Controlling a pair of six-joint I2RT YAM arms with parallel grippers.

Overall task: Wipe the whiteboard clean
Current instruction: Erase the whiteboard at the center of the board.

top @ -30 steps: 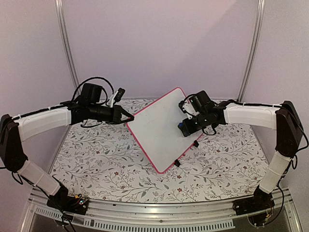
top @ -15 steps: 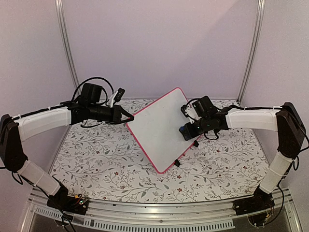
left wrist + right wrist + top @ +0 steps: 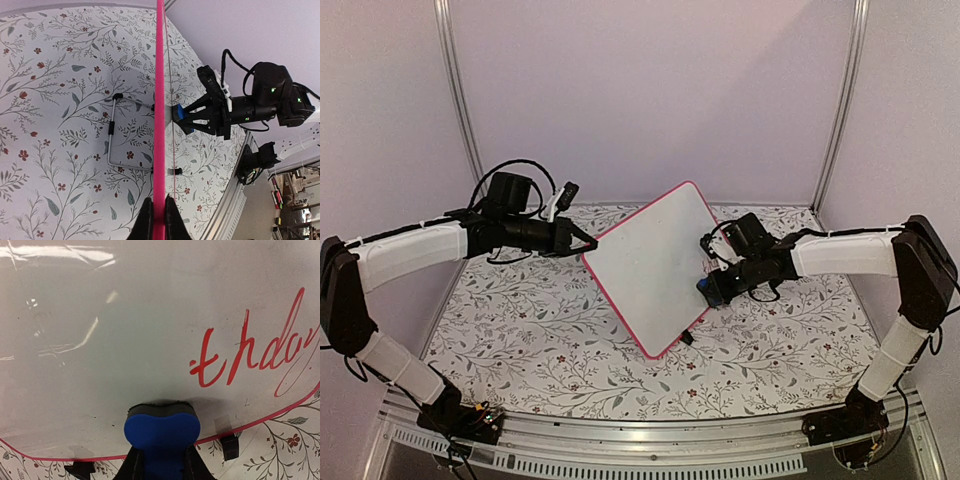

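Whiteboard (image 3: pixel 650 265) stands tilted mid-table (image 3: pixel 520 330), its left edge pinched by the left hand (image 3: pixel 590 243). The right hand (image 3: pixel 710 290) clamps a blue eraser (image 3: pixel 161 427) against its right edge. Hard pressure could twist it loose, leaving the red writing (image 3: pixel 250 357) unerased.

whiteboard (image 3: pixel 650 265) tilted up mid-table (image 3: pixel 520 350), low corner nearest the arms. left gripper (image 3: pixel 588 243) clamped on its left corner. right gripper (image 3: pixel 712 290) at its right edge, eraser (image 3: pixel 706 291) pinched between the jaws, pressed on the board face. wire stand (image 3: pixel 112 135) behind the board.
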